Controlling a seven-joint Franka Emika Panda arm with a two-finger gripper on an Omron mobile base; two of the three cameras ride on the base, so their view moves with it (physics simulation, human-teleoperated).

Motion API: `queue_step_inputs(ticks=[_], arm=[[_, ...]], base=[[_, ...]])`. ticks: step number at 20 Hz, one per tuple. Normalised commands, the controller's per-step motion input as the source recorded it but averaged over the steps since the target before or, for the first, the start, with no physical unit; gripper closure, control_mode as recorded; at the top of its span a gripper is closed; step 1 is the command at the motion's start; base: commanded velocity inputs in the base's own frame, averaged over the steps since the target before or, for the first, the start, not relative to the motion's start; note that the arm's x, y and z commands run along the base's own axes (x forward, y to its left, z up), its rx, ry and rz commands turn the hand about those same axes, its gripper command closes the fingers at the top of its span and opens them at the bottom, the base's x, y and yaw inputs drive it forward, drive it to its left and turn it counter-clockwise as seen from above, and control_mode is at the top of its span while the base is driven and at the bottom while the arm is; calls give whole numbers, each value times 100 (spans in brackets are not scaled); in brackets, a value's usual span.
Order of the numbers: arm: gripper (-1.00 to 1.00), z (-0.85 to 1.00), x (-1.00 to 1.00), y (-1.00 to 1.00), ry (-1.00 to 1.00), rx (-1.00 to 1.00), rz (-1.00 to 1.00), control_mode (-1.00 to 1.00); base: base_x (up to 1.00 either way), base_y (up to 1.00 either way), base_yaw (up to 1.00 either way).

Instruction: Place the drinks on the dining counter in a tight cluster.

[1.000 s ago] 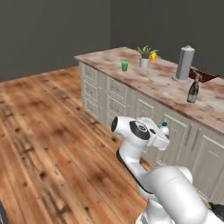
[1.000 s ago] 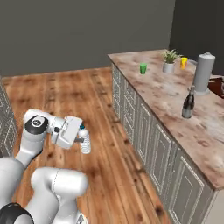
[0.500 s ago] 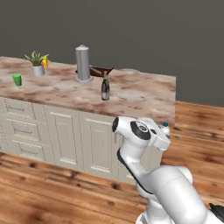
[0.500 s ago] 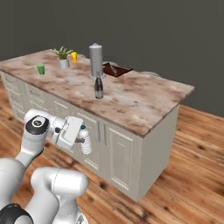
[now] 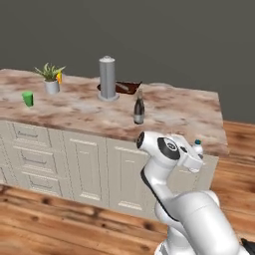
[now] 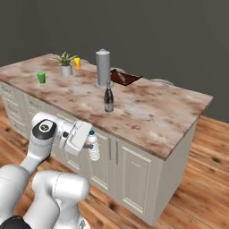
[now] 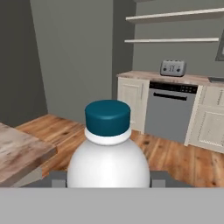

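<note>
Water bottle with its blue cap sits upright between the fingers of the gripper, which is clamped on its ribbed body; in the right base view it hangs in front of the cream cabinets, below the edge of the counter and off its surface. In the left base view the cap of the same bottle peeps out just past the white hand, near the counter's right end. In the hand view the bottle's pale shoulders and cap take up the middle, with a corner of marble at the left.

Wine bottle stands upright on the marble, roughly mid-counter and a little toward the robot's side; it is also plain in the right base view. Behind it stands a tall grey cylinder on a round base, and just beside that lies a dark brown tray-like thing, too small to make out further. Toward the far left end are a small potted plant, a yellow thing just behind the plant, and a green cup nearer the front edge. These are well apart from the wine bottle.

Across the wooden floor, the hand view shows more cabinets, a dishwasher front, a toaster on a far counter and wall shelves.
</note>
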Motion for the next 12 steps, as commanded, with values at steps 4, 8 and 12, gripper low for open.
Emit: queue_step_inputs(ticks=[4, 8, 12], arm=[[100, 0, 0, 0, 0, 0, 0, 100], [100, 0, 0, 0, 0, 0, 0, 100], [100, 0, 0, 0, 0, 0, 0, 100]], base=[[71, 10, -13], [72, 6, -13], [71, 4, -11]])
